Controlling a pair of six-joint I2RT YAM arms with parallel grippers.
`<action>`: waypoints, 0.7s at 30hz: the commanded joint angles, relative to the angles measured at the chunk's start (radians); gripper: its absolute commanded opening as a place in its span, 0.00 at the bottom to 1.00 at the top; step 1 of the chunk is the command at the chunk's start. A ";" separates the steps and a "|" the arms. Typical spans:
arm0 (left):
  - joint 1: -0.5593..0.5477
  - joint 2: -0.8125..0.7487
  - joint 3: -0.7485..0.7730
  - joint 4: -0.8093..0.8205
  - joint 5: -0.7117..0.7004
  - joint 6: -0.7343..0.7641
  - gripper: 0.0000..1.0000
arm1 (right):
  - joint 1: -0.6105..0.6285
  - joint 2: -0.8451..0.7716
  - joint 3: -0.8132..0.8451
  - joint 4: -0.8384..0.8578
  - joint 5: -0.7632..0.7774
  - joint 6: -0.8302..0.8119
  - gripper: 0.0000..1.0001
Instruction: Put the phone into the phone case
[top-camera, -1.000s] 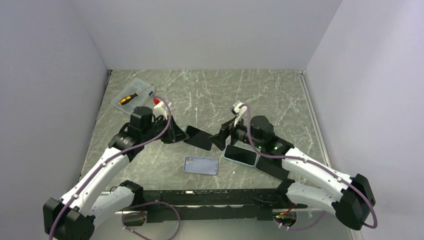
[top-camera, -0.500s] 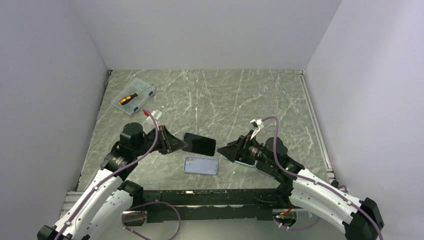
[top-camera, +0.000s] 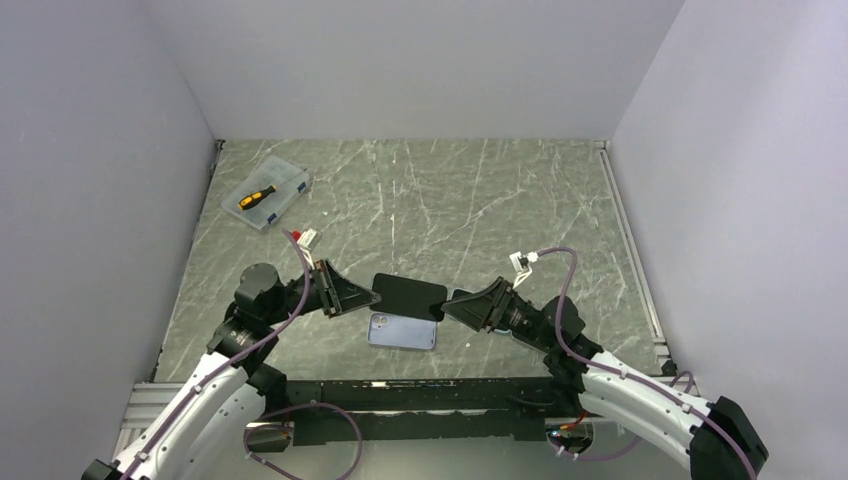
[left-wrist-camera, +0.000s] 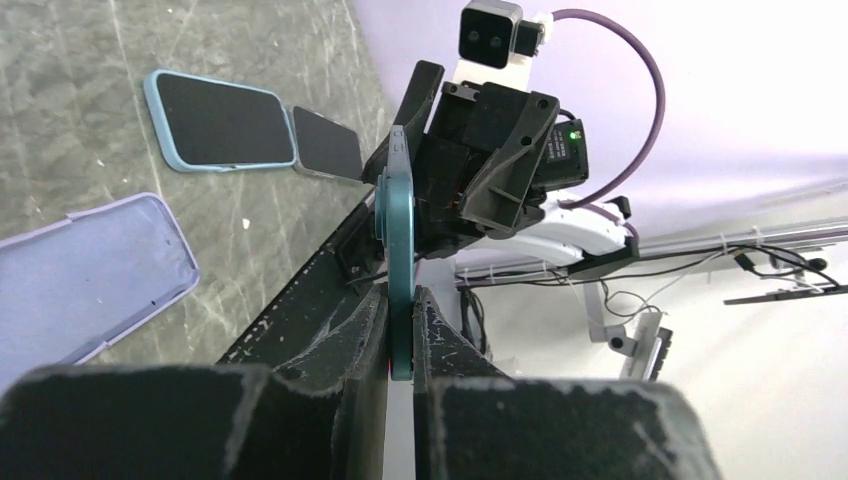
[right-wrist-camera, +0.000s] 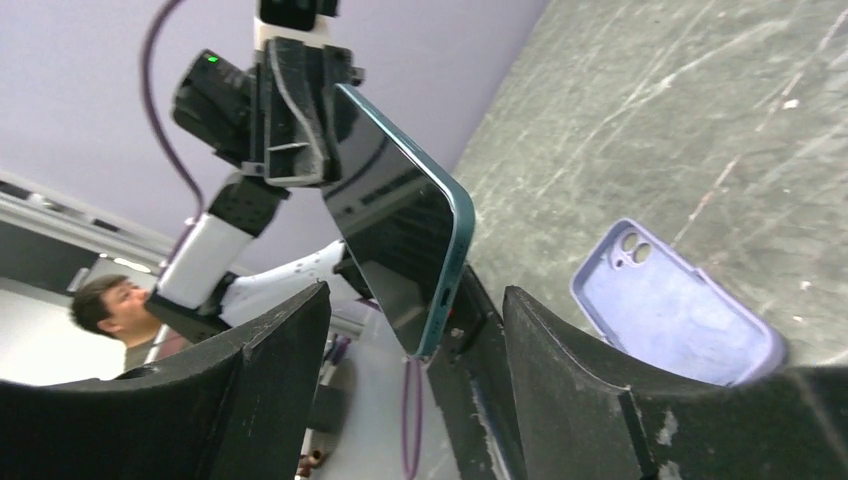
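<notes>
My left gripper (top-camera: 362, 296) is shut on one end of a dark-screened teal phone (top-camera: 409, 296) and holds it in the air, just over the far edge of the lilac phone case (top-camera: 402, 331), which lies open side up on the table. In the left wrist view the phone (left-wrist-camera: 400, 250) stands edge-on between my fingers, with the case (left-wrist-camera: 85, 280) at lower left. My right gripper (top-camera: 453, 308) is open at the phone's free end. In the right wrist view the phone's (right-wrist-camera: 400, 225) lower corner hangs between my spread fingers (right-wrist-camera: 575, 370), which do not touch it, and the case (right-wrist-camera: 672, 315) lies to the right.
A second phone in a light blue case (left-wrist-camera: 222, 120) lies on the table with a dark slab (left-wrist-camera: 326, 144) beside it; in the top view my right arm largely hides them. A clear box holding an orange screwdriver (top-camera: 266, 192) sits at the far left. The table's near rail (top-camera: 400, 392) is close below the case.
Both arms have drawn back toward the near edge. My left gripper has carried the phone nearer, over the lilac case. My right gripper has moved nearer, still at the held phone's free end.
</notes>
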 joint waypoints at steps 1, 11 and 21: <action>-0.004 -0.014 -0.016 0.207 0.066 -0.102 0.00 | -0.004 0.013 -0.008 0.204 -0.043 0.090 0.64; -0.005 -0.002 -0.065 0.328 0.096 -0.166 0.00 | -0.003 0.049 -0.021 0.312 -0.091 0.154 0.44; -0.008 0.001 -0.043 0.304 0.107 -0.135 0.00 | -0.003 0.060 0.007 0.304 -0.106 0.160 0.27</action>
